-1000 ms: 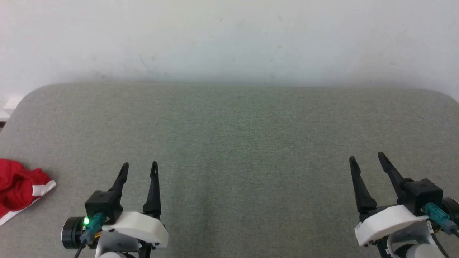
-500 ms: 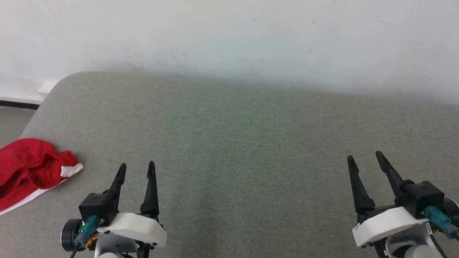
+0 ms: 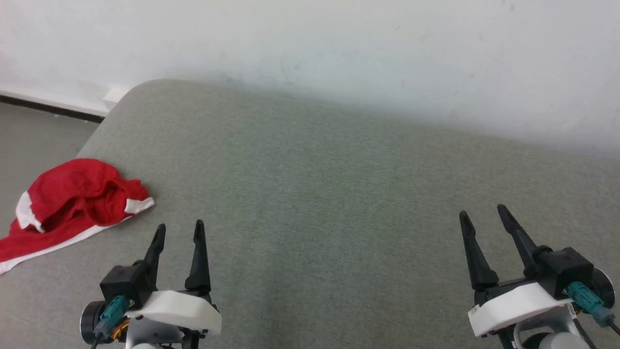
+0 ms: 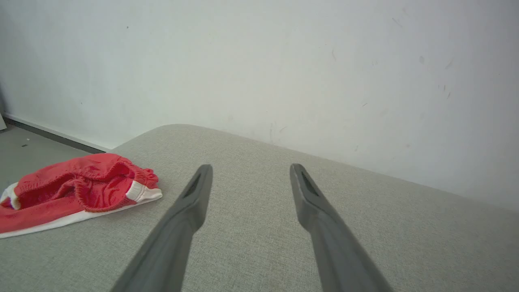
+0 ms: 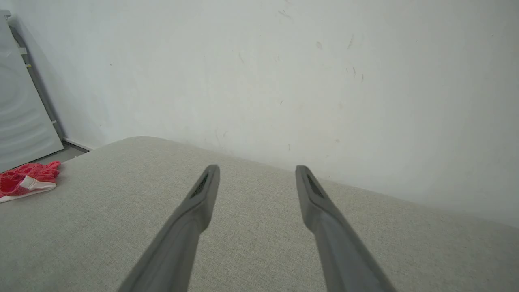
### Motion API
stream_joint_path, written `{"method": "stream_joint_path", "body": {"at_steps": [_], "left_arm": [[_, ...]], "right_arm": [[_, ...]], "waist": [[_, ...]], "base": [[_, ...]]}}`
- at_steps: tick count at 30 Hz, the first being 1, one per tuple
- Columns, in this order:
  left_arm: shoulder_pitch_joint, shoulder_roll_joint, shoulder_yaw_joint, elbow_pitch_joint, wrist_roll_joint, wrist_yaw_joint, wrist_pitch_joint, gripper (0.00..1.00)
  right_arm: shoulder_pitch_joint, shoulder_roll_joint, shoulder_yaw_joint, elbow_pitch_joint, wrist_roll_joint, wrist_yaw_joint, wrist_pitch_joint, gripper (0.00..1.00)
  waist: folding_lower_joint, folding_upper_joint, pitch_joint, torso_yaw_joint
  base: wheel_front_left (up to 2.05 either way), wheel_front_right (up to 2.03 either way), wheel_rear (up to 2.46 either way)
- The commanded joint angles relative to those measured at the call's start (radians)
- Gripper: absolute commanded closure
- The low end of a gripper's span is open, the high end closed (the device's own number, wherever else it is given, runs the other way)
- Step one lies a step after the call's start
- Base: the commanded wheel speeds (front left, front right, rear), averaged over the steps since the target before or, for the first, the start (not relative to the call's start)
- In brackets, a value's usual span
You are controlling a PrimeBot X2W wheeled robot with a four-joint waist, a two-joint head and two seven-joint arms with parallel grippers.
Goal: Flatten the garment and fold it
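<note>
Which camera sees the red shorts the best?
The left wrist view: the garment looks biggest and sharpest there, with its gathered edge and white trim clear. The head view shows it from above, near the grey surface's left corner. The right wrist view shows a small piece at its left edge.

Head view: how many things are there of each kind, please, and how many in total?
Red garment: 1
Robot hands: 2, the left hand and the right hand, both open
Grey fabric surface: 1
Total: 4
</note>
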Motion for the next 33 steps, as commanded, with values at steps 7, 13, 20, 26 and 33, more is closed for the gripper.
{"method": "stream_joint_path", "body": {"at_steps": [7, 13, 20, 26, 33], "left_arm": [[0.001, -0.001, 0.018, 0.011, -0.034, -0.001, -0.023, 0.00], [-0.001, -0.001, 0.037, 0.019, -0.046, 0.016, -0.036, 0.00], [-0.026, -0.002, 0.068, 0.001, -0.048, 0.025, -0.051, 0.00], [-0.112, -0.002, 0.132, -0.031, -0.037, 0.009, -0.063, 0.00], [-0.300, 0.030, 0.225, 0.008, -0.015, -0.030, -0.078, 0.00]], "right_arm": [[0.011, 0.002, -0.003, -0.006, 0.010, 0.000, -0.015, 0.00], [0.011, 0.002, -0.007, -0.011, 0.014, 0.000, -0.020, 0.00], [0.003, 0.003, -0.007, -0.016, 0.013, -0.001, -0.021, 0.00], [-0.006, 0.003, -0.011, -0.025, 0.002, -0.001, -0.016, 0.00], [-0.027, 0.003, -0.012, -0.052, -0.016, -0.001, 0.004, 0.00]], "waist": [[0.0000, 0.0000, 0.011, 0.082], [0.0000, 0.0000, 0.024, 0.129], [0.0000, 0.0000, 0.044, 0.162], [0.0000, 0.0000, 0.071, 0.174], [0.0000, 0.0000, 0.131, 0.165]], "base": [[0.00, 0.00, 0.00], [0.00, 0.00, 0.00], [0.00, 0.00, 0.00], [0.00, 0.00, 0.00], [0.00, 0.00, 0.00]]}}
